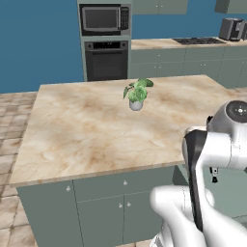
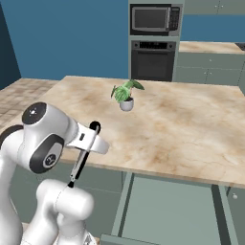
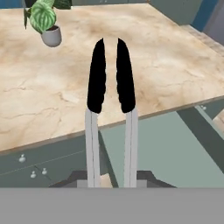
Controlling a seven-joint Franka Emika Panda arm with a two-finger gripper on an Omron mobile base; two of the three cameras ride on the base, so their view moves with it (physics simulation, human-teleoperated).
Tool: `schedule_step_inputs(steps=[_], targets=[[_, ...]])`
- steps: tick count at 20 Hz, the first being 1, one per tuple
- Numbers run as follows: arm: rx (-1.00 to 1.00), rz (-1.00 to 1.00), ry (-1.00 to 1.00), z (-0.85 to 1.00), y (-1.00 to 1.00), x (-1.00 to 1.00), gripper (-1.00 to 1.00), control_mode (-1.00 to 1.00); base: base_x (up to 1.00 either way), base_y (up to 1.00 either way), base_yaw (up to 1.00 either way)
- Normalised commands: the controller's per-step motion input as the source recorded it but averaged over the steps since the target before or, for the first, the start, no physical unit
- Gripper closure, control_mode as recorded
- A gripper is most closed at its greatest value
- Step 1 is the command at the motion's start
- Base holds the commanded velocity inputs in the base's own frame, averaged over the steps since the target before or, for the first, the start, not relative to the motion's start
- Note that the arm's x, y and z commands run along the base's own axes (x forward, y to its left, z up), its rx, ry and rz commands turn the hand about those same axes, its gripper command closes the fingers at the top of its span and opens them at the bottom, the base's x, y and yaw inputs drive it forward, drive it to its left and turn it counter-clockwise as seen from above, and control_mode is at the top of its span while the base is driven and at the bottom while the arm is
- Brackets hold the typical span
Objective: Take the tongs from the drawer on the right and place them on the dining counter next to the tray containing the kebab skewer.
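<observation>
Black-tipped, silvery-armed tongs [image 3: 111, 109]; beige marbled island top [image 1: 91, 130]; grey-green drawer [image 2: 167, 210]; green-leaved plant [image 1: 137, 94] in pale pot.

A marbled island [image 1: 87, 130] carries a small potted plant [image 1: 137, 94] near its far edge. Behind it stand a built-in microwave [image 1: 104, 19] above a dark oven [image 1: 106, 60], and what may be a toaster [image 1: 231, 29] on the back counter.

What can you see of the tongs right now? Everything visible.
The tongs are held in the gripper in the hand view, pointing away from the camera over the open drawer toward the marbled island. Two slim arms, pale silvery at the gripper end, end in black tapered leaf-shaped tips that stand slightly apart. They look like metal with dark coated tips. Only the gripper touches them; they hang clear of drawer and island.
</observation>
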Motion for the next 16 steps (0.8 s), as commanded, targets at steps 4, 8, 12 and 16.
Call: schedule_step_inputs(steps=[4, 8, 12, 16], targets=[[0.01, 0.18, 0.01, 0.07, 0.29, 0.0, 1.0, -1.0, 0.0, 0.0, 0.0], [0.02, 0.2, 0.02, 0.0, 0.35, 0.0, 1.0, -1.0, 0.0, 0.0, 0.0], [0.03, 0.19, 0.01, 0.0, 0.29, 0.0, 1.0, -1.0, 0.0, 0.0, 0.0], [0.0, 0.02, 0.02, 0.0, 0.07, 0.0, 1.0, -1.0, 0.0, 0.0, 0.0]])
